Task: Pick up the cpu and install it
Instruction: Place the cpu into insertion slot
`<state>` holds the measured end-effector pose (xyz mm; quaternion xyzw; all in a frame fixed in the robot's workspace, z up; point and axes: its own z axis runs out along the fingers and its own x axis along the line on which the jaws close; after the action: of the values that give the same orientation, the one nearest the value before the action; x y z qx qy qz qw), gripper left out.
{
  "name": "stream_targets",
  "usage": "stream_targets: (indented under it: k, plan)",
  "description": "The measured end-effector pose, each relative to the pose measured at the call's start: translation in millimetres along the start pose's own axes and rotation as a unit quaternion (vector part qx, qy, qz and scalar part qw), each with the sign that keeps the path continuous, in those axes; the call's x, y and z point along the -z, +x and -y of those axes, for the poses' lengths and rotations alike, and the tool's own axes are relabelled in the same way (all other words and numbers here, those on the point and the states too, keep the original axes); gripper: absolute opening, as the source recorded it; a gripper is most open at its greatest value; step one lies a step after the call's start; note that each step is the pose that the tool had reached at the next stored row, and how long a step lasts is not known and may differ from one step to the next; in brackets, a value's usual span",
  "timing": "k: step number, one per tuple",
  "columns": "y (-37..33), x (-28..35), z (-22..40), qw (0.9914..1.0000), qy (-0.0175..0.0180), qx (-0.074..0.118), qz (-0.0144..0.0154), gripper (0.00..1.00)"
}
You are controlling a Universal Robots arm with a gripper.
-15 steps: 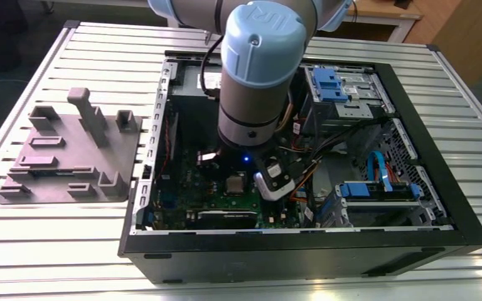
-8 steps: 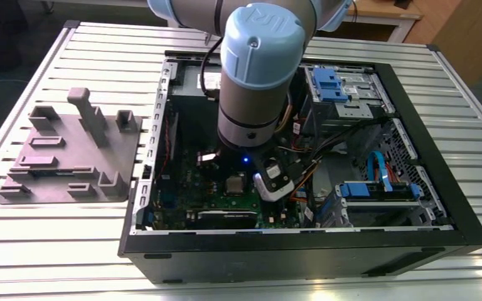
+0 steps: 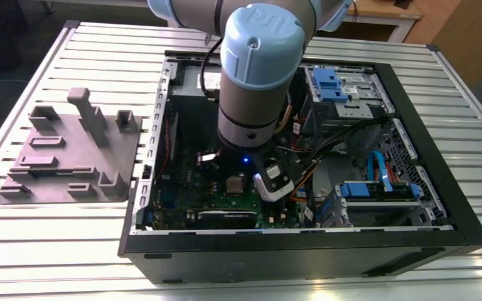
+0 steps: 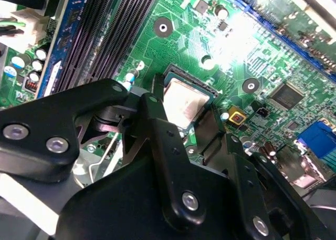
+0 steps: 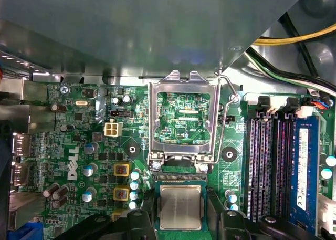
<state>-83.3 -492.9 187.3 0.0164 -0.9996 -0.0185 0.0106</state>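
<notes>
Obs., read across from the exterior view's left.

1. A grey holder tray (image 3: 65, 169) sat on the table (image 3: 57, 241) near the edge at the exterior view's left. Its posts were upright, and it was well apart from my work.

2. Beside it lay the open computer case (image 3: 308, 254), over the middle of the table and out toward the edge at the exterior view's right. My arm (image 3: 258, 75) reached down into the case over the green motherboard (image 5: 100, 169).

3. The cpu (image 5: 180, 207) was held flat just above its socket on the motherboard, silver top up. In the exterior view it showed as a small grey square just beside my wrist. The socket's load plate (image 5: 181, 78) stood hinged open, clear of the chip. A wire lever (image 5: 229, 119) ran alongside the plate.

4. My pincer (image 5: 182, 223) hung low over the socket, gripping the cpu. Its black fingers (image 5: 137, 224) were closed on the cpu, one on each side. In the second wrist view the chip also showed between the two fingers, held just above the socket.

5. Dark memory slots (image 5: 268, 166) ran beside the socket, with one blue module (image 5: 304, 166) seated beyond them.

6. Blue drive brackets (image 3: 375, 190) sat inside the case toward the table's edge at the exterior view's right.
</notes>
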Motion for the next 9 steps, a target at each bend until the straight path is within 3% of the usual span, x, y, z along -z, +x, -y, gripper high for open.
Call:
stream_targets:
  k: [9]
  plan:
    - [0.0, 0.3, 0.0, 1.0, 0.0, 0.0, 0.0, 0.54]
